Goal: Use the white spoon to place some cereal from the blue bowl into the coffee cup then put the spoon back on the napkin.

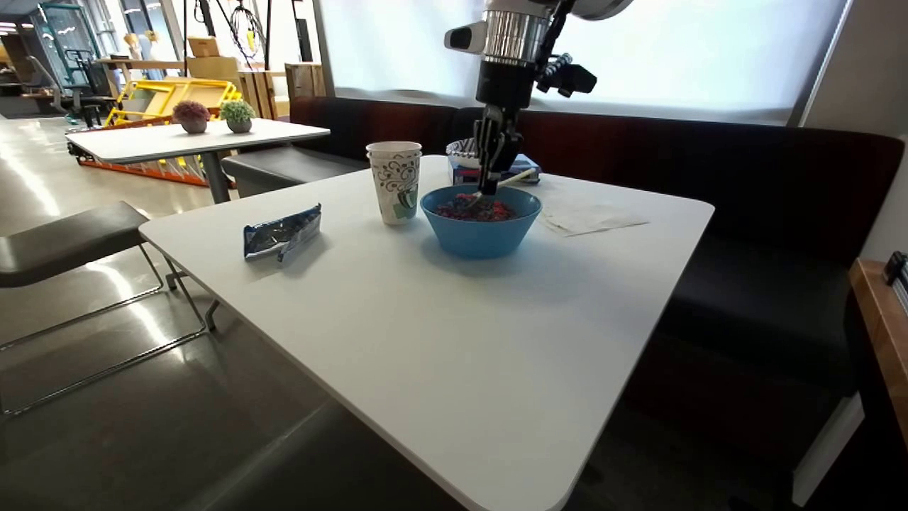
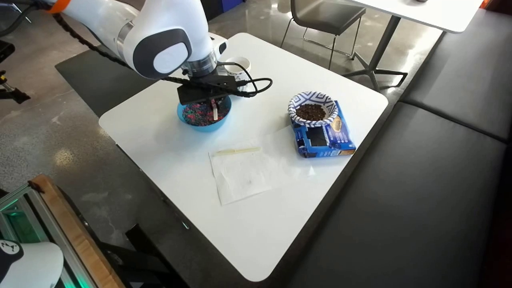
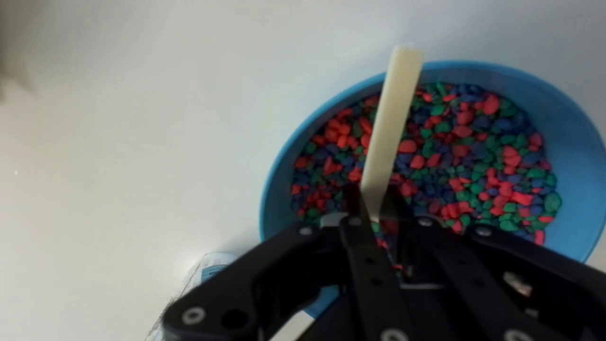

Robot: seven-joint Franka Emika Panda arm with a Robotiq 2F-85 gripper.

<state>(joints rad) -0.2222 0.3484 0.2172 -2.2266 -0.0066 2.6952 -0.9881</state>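
Off the white tabletop [image 1: 454, 319], and nearest in an exterior view, a white machine part [image 2: 34, 264] bears a round black-and-white emblem [image 2: 10, 247], too small to make out. In an exterior view a crumpled dark-blue packet [image 1: 277, 233] lies by the tabletop's left corner, any writing on it unreadable. Between the near corner and the middle stands the blue bowl [image 1: 482, 238], holding the cereal [image 3: 454, 156], small red, green and blue pieces. Over it the gripper [image 3: 374, 198] pinches the handle of the white spoon [image 3: 392, 121], which slants down to the cereal, its lower end partly hidden.

The coffee cup [image 1: 396, 177] stands upright just beside the bowl, toward the left corner. It shows two rims, dark scrolls and a green patch; in the wrist view a blue patch [image 3: 211, 272] on it is too blurred to read. The napkin [image 1: 596, 218] lies flat toward the right corner, and in an exterior view a thin pale-yellow stick [image 2: 238, 151] lies along its edge. By the far corner a blue box [image 1: 462, 174] lies flat, with white lettering too small to read and a tan picture. A paper bowl [image 2: 312, 96] with blue-and-white diamonds rests on it, holding dark-brown pieces [image 2: 311, 112]. Farther off, a second table [image 1: 280, 133] carries two plants [image 1: 237, 113].
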